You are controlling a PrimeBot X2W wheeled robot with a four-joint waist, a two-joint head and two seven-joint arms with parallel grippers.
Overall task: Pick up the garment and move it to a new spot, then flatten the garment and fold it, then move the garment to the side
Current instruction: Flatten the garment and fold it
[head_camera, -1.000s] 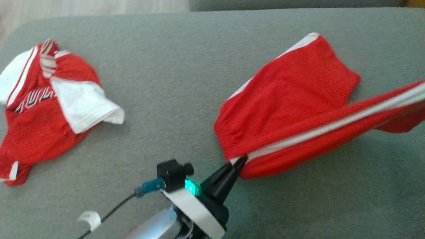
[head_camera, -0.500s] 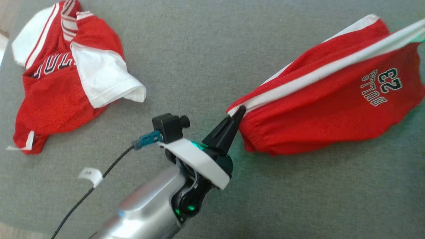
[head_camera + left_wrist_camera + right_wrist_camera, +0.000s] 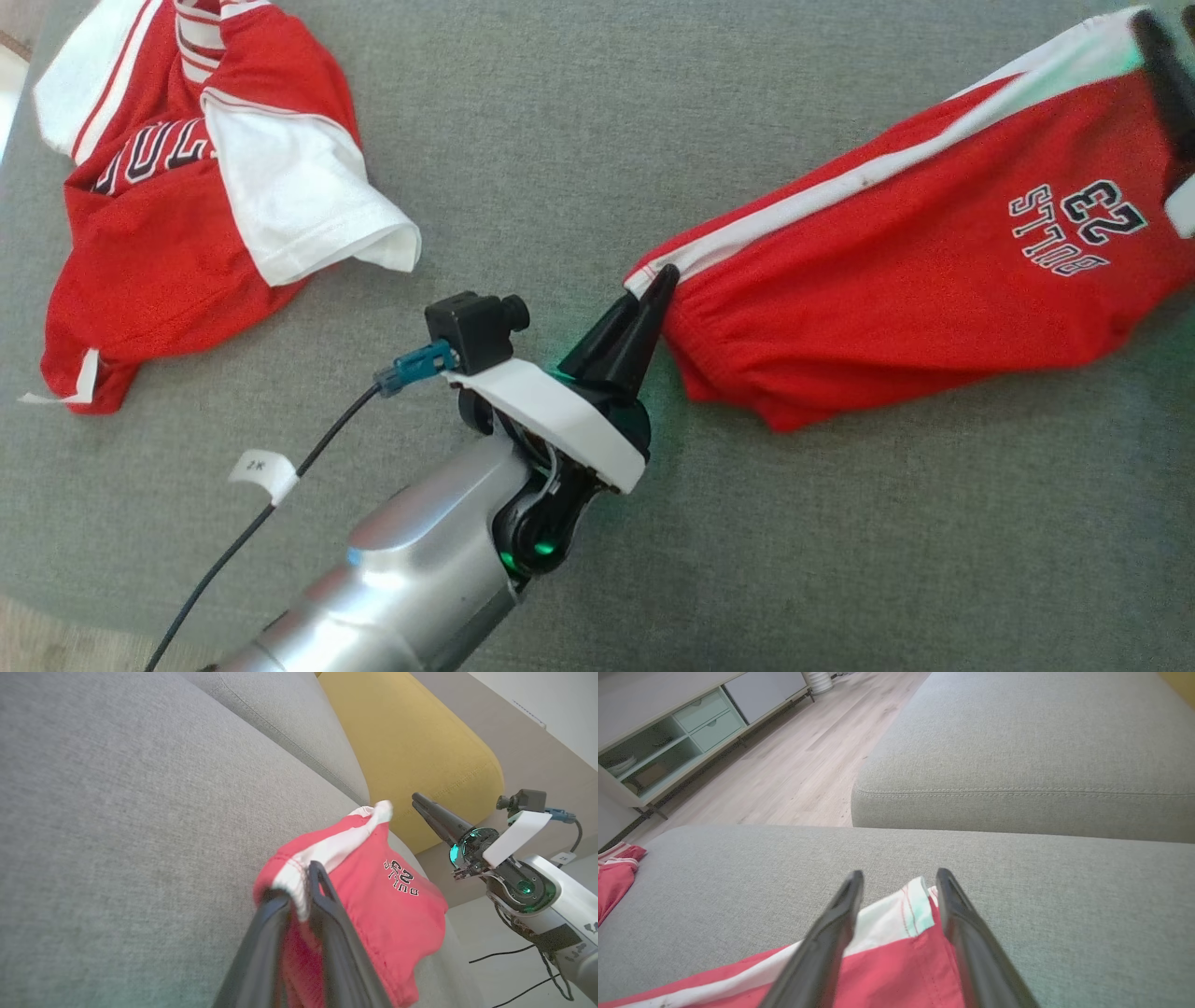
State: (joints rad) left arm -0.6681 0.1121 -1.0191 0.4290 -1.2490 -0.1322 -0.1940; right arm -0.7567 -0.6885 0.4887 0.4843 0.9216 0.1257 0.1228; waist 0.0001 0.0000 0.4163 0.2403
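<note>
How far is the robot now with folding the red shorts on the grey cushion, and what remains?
Done, it seems: the red shorts lie stretched flat on the cushion, apparently doubled leg over leg. In hand: the left tool pinches the waistband corner, while the right tool stands open over the hem corner. Left: release, perhaps another fold, then moving the shorts aside.

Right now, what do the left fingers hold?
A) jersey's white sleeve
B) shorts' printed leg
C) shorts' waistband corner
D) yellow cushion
C: the left gripper has the red shorts by the gathered waistband end, the white stripe caught between its fingers in the left wrist view.
</note>
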